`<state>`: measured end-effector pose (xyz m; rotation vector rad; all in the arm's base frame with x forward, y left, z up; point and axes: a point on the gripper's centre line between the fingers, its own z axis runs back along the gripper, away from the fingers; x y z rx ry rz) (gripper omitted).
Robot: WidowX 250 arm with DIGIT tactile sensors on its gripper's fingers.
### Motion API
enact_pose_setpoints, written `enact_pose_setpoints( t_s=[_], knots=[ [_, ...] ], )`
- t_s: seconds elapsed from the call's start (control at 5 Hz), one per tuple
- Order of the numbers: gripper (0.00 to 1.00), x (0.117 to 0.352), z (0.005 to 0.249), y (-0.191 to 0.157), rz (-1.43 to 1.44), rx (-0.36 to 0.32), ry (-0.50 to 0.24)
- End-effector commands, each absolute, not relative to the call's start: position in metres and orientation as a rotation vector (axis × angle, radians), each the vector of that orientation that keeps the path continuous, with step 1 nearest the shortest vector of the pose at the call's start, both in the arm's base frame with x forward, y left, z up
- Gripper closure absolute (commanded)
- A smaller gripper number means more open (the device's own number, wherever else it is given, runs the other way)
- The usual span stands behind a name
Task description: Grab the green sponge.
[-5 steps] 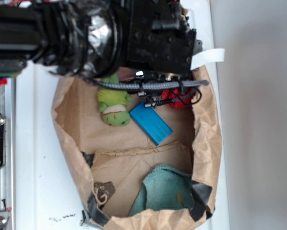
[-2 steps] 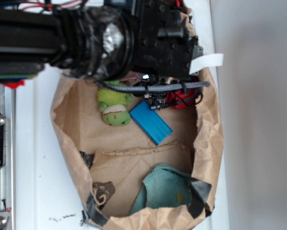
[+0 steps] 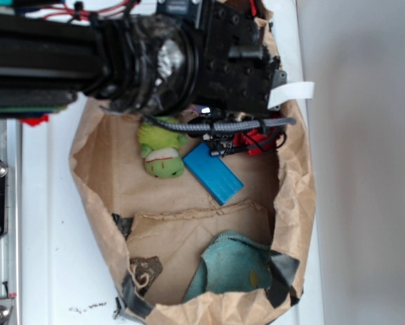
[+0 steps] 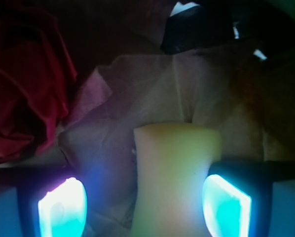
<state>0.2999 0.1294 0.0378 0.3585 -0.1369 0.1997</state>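
A: What does the exterior view show?
B: The black arm [image 3: 155, 61] reaches over a brown paper bag [image 3: 294, 203] on the white surface [image 3: 53, 223]. Inside lie a green plush toy [image 3: 162, 152], a blue block [image 3: 212, 172], something red [image 3: 257, 142] and a teal cloth [image 3: 233, 267].

A: And the wrist view?
B: The gripper [image 4: 145, 207] stands spread, its glowing fingers [image 4: 63, 207] either side of a pale yellowish piece, possibly the green sponge [image 4: 174, 177], neither visibly touching it. Red fabric [image 4: 24, 79] lies beside.
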Motion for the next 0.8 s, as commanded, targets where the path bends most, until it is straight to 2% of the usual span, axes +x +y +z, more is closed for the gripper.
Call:
enact_pose_setpoints(
  t_s=[0.0,0.2,0.4,0.6],
  knots=[
    [0.00,0.3056,0.0399,0.1399,0.212,0.372,-0.138],
    [0.00,0.3073,0.0397,0.1400,0.217,0.384,-0.155],
    [1.00,0.3081,0.0367,0.1399,0.226,0.396,-0.173],
    [1.00,0.3081,0.0367,0.1398,0.229,0.399,-0.181]
  ],
)
